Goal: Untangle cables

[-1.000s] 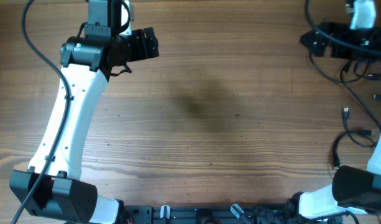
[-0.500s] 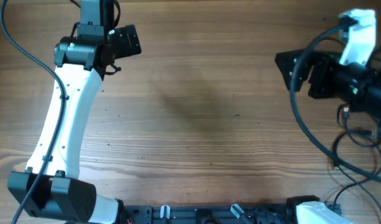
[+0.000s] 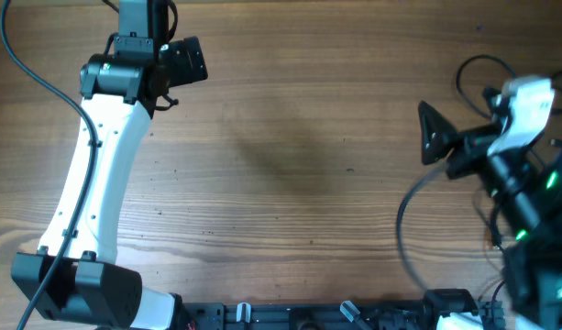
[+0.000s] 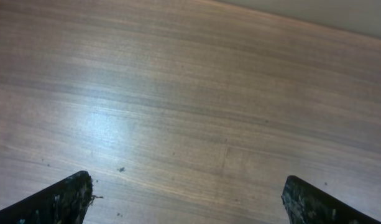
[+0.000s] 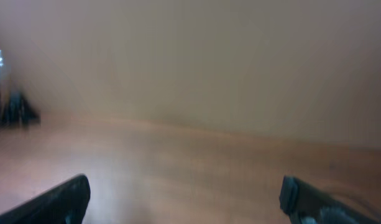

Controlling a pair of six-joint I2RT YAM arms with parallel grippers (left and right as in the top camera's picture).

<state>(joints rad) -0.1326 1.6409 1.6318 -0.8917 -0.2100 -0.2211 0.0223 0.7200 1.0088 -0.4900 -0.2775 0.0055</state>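
While the right claw (image 3: 436,142) gapes wide, cables (image 3: 494,238) seemingly lie beneath its arm.

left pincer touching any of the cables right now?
Apart. Left wrist view shows the left pincer open with only bare table between its fingers; overhead puts the cables at the far right edge.

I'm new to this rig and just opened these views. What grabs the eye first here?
The broad wooden table fills the middle. The white left arm reaches up the left side, its left gripper open; the right gripper, also open, juts in from the right edge.
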